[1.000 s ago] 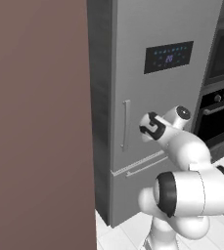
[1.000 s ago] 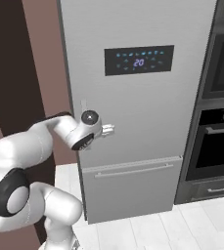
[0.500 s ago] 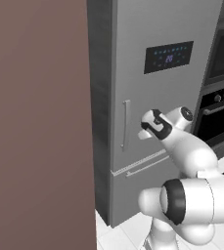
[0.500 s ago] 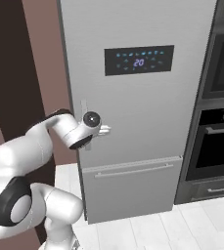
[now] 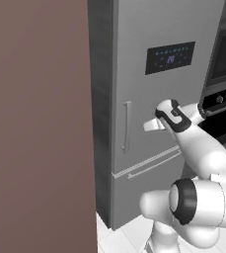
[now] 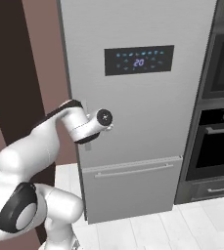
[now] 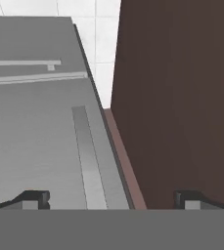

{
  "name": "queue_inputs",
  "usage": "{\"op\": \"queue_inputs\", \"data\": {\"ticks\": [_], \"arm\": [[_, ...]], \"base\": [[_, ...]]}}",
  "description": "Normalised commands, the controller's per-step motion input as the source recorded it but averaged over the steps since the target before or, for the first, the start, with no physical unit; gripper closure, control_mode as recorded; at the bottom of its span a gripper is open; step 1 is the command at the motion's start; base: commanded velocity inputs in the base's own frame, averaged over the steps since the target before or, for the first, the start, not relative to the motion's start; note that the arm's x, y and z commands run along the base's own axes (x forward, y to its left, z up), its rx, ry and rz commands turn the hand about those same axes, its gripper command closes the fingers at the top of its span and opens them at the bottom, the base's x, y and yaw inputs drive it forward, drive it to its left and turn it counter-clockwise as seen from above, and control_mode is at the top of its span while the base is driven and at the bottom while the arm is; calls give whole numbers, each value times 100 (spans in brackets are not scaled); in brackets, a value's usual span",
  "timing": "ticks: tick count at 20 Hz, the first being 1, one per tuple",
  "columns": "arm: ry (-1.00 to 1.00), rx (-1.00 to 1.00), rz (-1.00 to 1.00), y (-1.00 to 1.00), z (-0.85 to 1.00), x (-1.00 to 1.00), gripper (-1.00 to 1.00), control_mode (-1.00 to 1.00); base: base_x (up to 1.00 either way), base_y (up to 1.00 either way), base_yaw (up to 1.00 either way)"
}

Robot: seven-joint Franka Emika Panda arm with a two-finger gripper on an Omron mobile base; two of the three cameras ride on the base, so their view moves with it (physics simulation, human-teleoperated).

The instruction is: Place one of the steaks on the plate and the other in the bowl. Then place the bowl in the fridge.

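Reaching toward shut fridge (image 5: 154,89); gripper (image 7: 108,197) spread wide, holding nothing, hovering near vertical door handle (image 7: 90,156). Centre handle between fingertips (image 7: 35,197), close firmly, pull along hinge arc, avoid brown side panel (image 7: 182,97).

A home kitchen: a tall grey fridge (image 6: 133,107) with a lit door display (image 6: 139,60) stands beside a dark built-in wall oven (image 6: 216,141) on white floor tiles (image 6: 152,227).

The fridge (image 6: 143,117) stands between a wall panel (image 5: 35,123) on its left and the wall oven (image 6: 221,141) on its right; the hand (image 5: 154,124) is before its door handle (image 5: 127,126).
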Motion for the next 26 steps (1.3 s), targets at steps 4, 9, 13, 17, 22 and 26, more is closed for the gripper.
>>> {"op": "queue_inputs", "data": {"ticks": [4,9,13,17,22,26], "arm": [[-18,11,1,18,0,0,-100,-100],[-23,4,0,21,0,0,-100,-100],[-20,0,0,37,-3,7,-100,-100],[-1,0,0,12,0,51,-100,-100],[4,0,0,3,0,70,-100,-100],[7,0,0,0,0,78,-100,-100]], "base": [[0,0,0],[0,0,0],[0,0,0],[0,0,0],[0,0,0],[0,0,0]]}}
